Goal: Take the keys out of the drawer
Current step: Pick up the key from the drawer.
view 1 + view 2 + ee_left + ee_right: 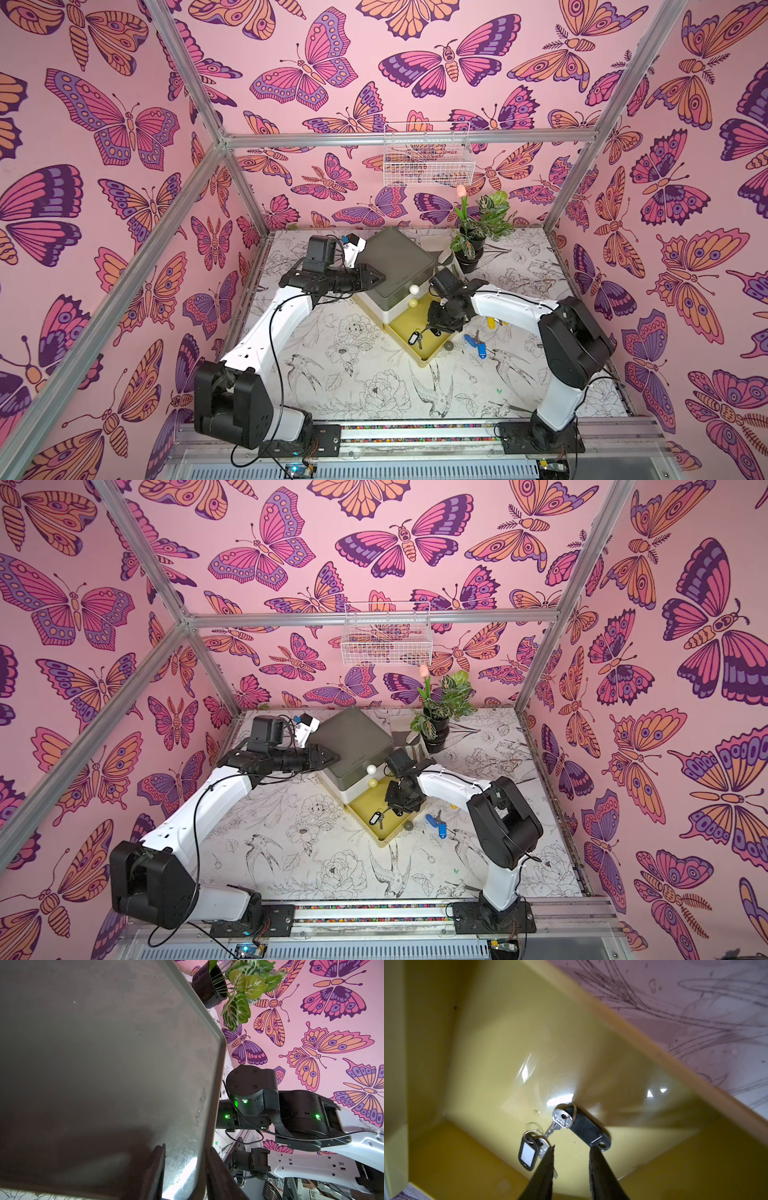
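Inside the drawer point(508, 1043): two keys point(560, 1120), both black-tagged. In the right wrist view one tag with a white label point(528, 1155) lies low and left of centre, and one plain tag point(588, 1128) lies just right of it.
Table point(353, 382): four more keys, right of the drawer in both top views. A first blue tag point(471, 340) lies beside a second blue tag point(482, 351), with two yellow tags point(494, 322) above them (close against the right arm point(507, 307)).
Right gripper point(572, 1148): one, over the drawer, fingers apart with nothing between them. One tip is over the labelled key, the other at the plain tag's end.
Left gripper point(379, 277): one, left of centre, fingers part open at the grey top rim of the drawer unit point(207, 1084).
Knobs: three. They are a white knob point(413, 289), a pale yellow knob point(412, 304) and a dull green knob point(449, 345) at the open drawer's front.
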`<action>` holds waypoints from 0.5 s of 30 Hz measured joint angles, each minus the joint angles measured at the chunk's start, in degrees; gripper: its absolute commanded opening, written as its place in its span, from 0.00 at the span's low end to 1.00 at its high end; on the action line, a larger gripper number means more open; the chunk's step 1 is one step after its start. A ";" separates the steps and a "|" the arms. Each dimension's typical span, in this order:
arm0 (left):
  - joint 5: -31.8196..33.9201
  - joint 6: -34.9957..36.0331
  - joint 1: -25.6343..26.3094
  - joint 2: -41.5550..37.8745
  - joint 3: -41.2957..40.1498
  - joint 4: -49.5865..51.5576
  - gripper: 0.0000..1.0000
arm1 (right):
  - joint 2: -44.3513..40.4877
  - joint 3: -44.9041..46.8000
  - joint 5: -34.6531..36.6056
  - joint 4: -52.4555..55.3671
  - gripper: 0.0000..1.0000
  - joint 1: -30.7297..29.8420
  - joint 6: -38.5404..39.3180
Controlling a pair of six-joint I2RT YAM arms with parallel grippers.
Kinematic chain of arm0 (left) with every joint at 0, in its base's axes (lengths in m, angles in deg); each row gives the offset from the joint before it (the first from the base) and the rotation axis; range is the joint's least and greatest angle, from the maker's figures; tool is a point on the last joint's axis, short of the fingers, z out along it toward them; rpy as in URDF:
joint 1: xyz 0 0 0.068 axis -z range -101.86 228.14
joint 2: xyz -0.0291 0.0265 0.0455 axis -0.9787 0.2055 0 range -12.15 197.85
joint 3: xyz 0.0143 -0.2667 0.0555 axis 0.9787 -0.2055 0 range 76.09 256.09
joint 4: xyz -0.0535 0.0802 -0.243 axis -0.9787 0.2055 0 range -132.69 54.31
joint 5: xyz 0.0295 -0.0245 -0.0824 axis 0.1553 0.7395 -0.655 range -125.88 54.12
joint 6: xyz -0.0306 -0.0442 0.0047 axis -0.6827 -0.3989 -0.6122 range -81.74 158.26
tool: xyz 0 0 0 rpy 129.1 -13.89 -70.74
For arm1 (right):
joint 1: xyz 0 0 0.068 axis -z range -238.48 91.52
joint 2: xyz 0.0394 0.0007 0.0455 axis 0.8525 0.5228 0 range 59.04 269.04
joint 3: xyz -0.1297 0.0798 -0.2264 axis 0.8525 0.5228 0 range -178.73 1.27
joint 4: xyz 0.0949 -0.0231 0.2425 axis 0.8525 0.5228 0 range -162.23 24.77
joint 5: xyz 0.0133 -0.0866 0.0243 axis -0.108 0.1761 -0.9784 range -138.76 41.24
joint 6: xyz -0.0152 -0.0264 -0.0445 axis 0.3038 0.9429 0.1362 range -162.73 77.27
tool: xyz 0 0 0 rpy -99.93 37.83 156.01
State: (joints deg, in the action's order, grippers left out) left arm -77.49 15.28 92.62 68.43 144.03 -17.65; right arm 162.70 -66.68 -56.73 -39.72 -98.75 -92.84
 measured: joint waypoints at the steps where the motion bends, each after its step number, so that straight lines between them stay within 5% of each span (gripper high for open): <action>1: -0.02 0.00 -0.02 0.00 0.00 -0.02 0.38 | 0.28 -0.20 0.00 0.00 0.32 0.00 0.00; 15: -0.87 0.04 -0.66 -0.24 -0.39 -0.26 0.38 | 3.19 -2.23 0.39 0.02 0.29 0.00 0.26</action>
State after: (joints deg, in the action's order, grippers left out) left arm -78.36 15.32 91.97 68.19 143.64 -17.91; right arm 165.89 -68.91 -56.33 -39.69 -98.75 -92.58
